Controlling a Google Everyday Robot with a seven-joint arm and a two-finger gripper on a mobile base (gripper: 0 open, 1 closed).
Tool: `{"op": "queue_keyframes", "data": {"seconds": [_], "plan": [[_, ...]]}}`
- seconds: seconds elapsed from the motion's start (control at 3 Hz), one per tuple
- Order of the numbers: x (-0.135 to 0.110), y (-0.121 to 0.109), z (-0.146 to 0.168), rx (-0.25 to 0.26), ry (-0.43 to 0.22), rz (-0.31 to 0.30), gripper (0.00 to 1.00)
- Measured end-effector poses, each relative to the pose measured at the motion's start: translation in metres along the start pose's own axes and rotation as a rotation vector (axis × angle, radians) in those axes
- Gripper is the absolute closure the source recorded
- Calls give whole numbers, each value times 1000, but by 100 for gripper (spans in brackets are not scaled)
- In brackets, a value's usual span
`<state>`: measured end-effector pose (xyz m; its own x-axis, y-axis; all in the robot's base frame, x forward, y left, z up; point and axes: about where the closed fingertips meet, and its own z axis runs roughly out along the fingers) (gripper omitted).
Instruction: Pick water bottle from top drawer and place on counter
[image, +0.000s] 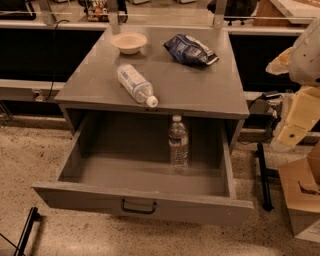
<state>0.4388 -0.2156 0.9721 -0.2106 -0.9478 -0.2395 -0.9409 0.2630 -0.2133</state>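
Tool (287, 135): at the lower end of the cream-coloured robot arm (299, 112), at the right edge of the view, beside the cabinet and well apart from the task's bottle. Whether it is open or closed: open.
Risk, tipping: the slim clear plastic water bottle with white cap and dark label band (178, 142) stands upright and unsupported. A sideways contact during approach would probably knock it over.
Risk, slipping: the bottle wall looks thin and crinkly. A hard squeeze may deform it; a light one may let it slide.
Risk, clearance: the bottle stands around the middle of the wide shallow grey metal top drawer (100, 196), its cap just below the front edge of the flat grey metal bench (210, 92). A straight lift may strike that edge.
Risk, wrong item: the fatter clear bottle with white-and-blue label (134, 83) lies on the bench, its cap at the front edge above the drawer. A brush could roll it off.
Placement: the cream bowl (129, 42) and the dark blue snack bag (190, 49) sit at the bench rear; the front right looks bare.
Task item, appearance: transparent, ribbed, narrow, apparently filled.
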Motion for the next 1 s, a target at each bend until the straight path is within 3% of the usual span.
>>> {"op": "queue_keyframes", "data": {"seconds": [0.33, 0.67, 1.0], "plan": [[-7, 5, 40, -49, -61, 98, 0], [-14, 26, 79, -22, -90, 226, 0], [-11, 31, 106, -18, -88, 242, 0]]}}
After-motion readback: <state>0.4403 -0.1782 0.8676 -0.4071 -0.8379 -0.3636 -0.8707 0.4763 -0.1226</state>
